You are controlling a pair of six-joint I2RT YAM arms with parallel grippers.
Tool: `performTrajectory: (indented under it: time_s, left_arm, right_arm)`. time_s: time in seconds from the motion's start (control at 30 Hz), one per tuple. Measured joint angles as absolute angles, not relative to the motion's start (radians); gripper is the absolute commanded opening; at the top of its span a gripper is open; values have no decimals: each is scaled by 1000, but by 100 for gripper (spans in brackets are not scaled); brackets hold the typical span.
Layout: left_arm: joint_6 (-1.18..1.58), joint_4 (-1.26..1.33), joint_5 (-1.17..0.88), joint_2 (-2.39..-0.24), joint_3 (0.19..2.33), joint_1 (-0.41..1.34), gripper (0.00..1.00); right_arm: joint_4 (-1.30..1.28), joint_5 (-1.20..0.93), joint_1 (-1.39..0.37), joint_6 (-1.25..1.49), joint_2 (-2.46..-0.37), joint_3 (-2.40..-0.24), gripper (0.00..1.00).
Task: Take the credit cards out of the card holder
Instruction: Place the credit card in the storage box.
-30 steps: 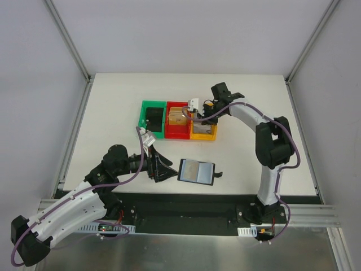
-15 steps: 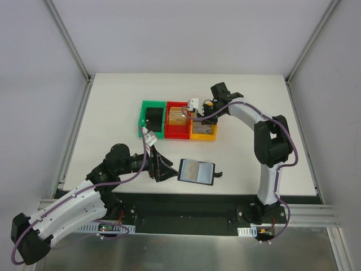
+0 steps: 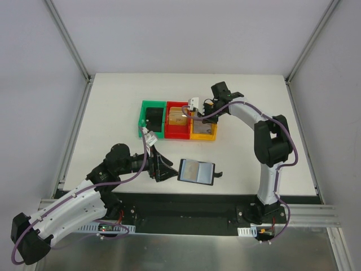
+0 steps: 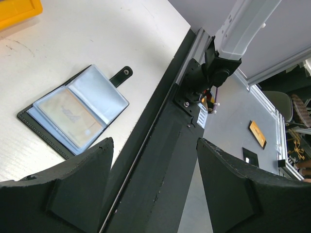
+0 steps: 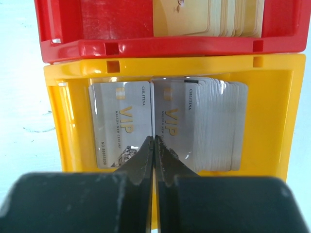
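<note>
Card holder (image 3: 196, 171) open flat, just right of left claw (image 3: 168, 169).

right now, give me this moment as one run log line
left gripper: open, beside card holder | card holder: open, tan card inside | right gripper: shut over yellow bin of silver cards

The overhead camera looks down from behind the near edge over the whole worktop (image 3: 113, 113). The left wrist camera, low by that edge, shares the card holder (image 4: 73, 116) with it. The right wrist camera, close above, shares the yellow bin (image 5: 68, 145).
</note>
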State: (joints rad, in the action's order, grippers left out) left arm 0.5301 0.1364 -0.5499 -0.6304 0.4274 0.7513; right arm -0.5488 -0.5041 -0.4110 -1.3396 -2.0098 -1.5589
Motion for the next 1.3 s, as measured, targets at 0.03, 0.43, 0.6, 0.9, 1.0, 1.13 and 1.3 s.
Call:
performTrajectory:
  time_s: [0.03,0.43,0.6,0.9,1.0,1.13,1.3]
  left_arm:
    - [530,136,-550,-631,427,751,68]
    - [531,137,-551,-639,427,751,69]
    - [531,137,-551,-639,427,751,69]
    - [531,137,-551,-639,427,751,69]
    - [531,137,-552,-639,427,751,69]
    - [531,137,-553,-639,427,751,69]
    - [531,137,-563,-639,427,751,70]
  right_arm:
    - [-549,-503,-410,-1340,-2010,-1559,0]
    - [-542,-491,-403,-1330,-2010,-1559,0]
    - [-524,-474,-403,-1317,-2010,-1559,5]
    - [-485,-429,-405,-1290,-2010,-1559,14]
    - [-474,-418,-408,-1286,-2010,-1559,14]
    - [-464,-403,-411,-1283,-2010,-1559,15]
    - [-459,-391,-418,-1283,-2010,-1562,15]
